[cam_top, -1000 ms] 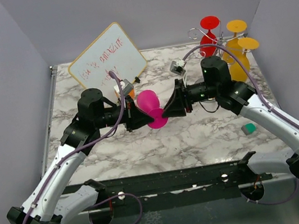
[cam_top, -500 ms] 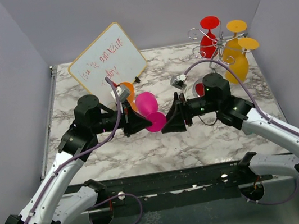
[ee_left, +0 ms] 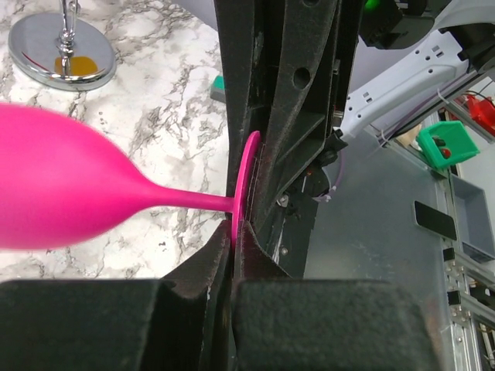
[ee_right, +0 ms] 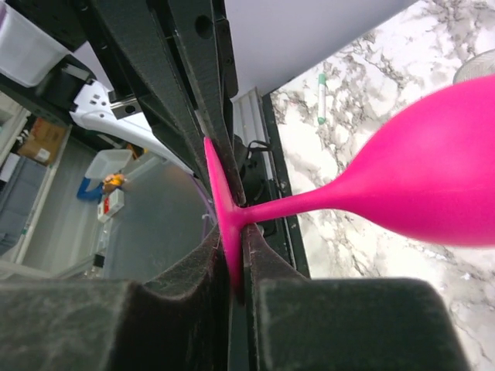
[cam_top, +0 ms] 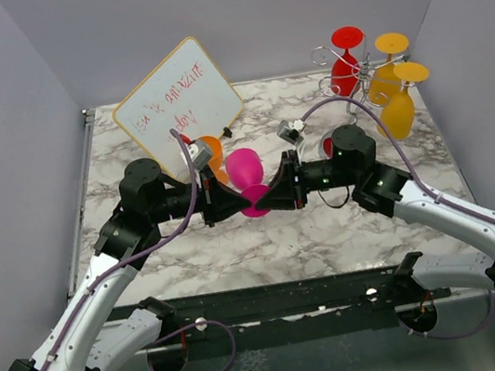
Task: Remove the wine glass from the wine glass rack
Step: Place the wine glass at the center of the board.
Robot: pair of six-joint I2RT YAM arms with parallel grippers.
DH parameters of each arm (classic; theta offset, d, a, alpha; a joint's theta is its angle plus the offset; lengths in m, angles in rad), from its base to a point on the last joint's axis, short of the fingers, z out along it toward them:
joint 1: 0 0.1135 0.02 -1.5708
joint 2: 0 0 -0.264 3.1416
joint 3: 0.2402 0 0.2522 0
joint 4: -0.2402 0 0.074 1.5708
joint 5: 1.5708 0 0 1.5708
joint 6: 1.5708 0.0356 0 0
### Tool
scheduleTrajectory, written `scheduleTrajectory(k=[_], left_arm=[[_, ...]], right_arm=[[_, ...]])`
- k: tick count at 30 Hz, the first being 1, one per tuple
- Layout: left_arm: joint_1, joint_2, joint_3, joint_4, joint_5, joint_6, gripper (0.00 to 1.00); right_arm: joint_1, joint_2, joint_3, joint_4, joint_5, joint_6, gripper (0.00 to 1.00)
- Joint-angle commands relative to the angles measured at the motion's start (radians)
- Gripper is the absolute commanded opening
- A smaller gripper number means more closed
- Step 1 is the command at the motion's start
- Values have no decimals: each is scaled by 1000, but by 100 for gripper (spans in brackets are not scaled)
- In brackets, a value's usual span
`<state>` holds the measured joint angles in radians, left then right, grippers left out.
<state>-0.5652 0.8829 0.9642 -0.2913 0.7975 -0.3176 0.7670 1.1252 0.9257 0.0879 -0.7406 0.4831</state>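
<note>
At bench [cam_top: 348, 226] centre, rack [cam_top: 363, 73] well apart at two o'clock, left claw [cam_top: 234, 203] and right claw [cam_top: 262, 201] pinch the wine glass [cam_top: 245, 169] foot; right claw reclosed.

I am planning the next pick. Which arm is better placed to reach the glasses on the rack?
Right, probably. The wine glass rack stands at the far right, nearer the right end effector; it must first release the pink glass, which the left end effector also pinches.
</note>
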Motion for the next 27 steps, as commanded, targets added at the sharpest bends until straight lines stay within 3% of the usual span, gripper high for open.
scheduleTrajectory(k=[1,5,11,12,14,16,21,27], left_arm=[[-4,-14,-26,30,27,-8,0],[-4,-21,-27,28,9,-10,0],[-4,-21,-24,27,-9,-8,0],[-4,-18,-24,25,-19,-9,10],[-4,-16,-19,9,-44,-8,49],[-4,-18,-9,-16,-66,0,71],[-3,-44,20,-83,-195,31,83],[-4,-66,60,-145,-340,62,92]], right_arm=[[9,-17,-37,118,18,63,8],[11,-31,-45,93,33,45,2],[12,-43,-60,76,18,40,1],[14,-45,-64,78,20,37,0],[12,-54,-69,69,34,16,1],[12,-70,-76,43,56,-23,1],[14,-86,-72,-58,75,-193,1],[14,-111,-114,-57,82,-357,1]])
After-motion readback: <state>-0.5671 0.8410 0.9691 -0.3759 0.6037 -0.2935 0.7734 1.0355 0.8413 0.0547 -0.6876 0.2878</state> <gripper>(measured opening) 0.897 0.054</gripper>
